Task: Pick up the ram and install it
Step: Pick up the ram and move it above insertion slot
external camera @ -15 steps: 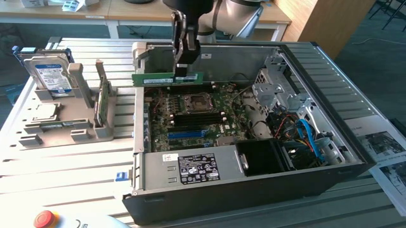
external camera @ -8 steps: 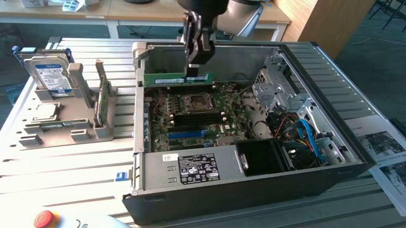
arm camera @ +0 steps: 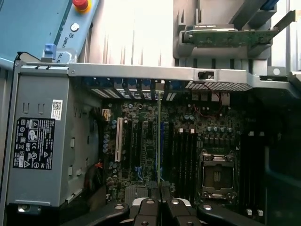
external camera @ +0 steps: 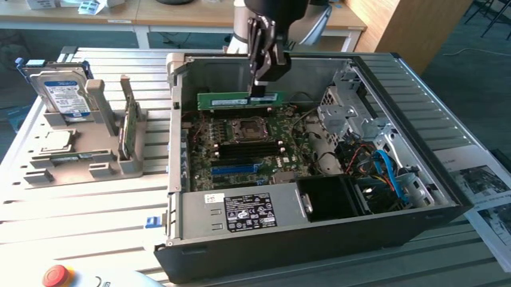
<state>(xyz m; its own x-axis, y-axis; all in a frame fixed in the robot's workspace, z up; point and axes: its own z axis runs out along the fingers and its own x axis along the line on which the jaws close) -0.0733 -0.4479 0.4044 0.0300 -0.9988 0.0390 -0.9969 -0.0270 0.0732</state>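
— Slatted metal table [external camera: 80, 203], is that what everything rests on?

— Yes. At the exterior view's left stands a grey holder [external camera: 80, 164]. A hard drive [external camera: 66, 94] sits upright in it, blue-and-white label facing out. Just to the right of that, a wider green card [external camera: 128, 128] stands on edge.

— And the middle?

— An open computer case [external camera: 319, 245] lies on its side with the motherboard [external camera: 255, 158] facing up. The processor socket [external camera: 246, 127] is bare, and the power supply [external camera: 239, 212] runs along the near wall.

— Where is the ram?

— The ram [external camera: 236, 100] is inside the case, above the motherboard, just beyond the processor socket as the exterior view sees it. It hangs level, with a long edge down. Its lower edge touches nothing.

— How does it look?

— Long, narrow and thin: a green stick with a white label near its middle. In the wrist view the ram [arm camera: 159, 136] shows edge-on, a fine green line beside the dark memory slots [arm camera: 186, 155].

— And the tool?

— The tool [external camera: 259, 89] comes down from above and is closed narrow on the ram's upper edge, right of its middle. Its black fingers [arm camera: 146, 209] pinch the stick from both sides.

— Further right?

— Blue cables [external camera: 389, 170] in the case's corner, then printed papers [external camera: 487, 191] on the table beyond it.
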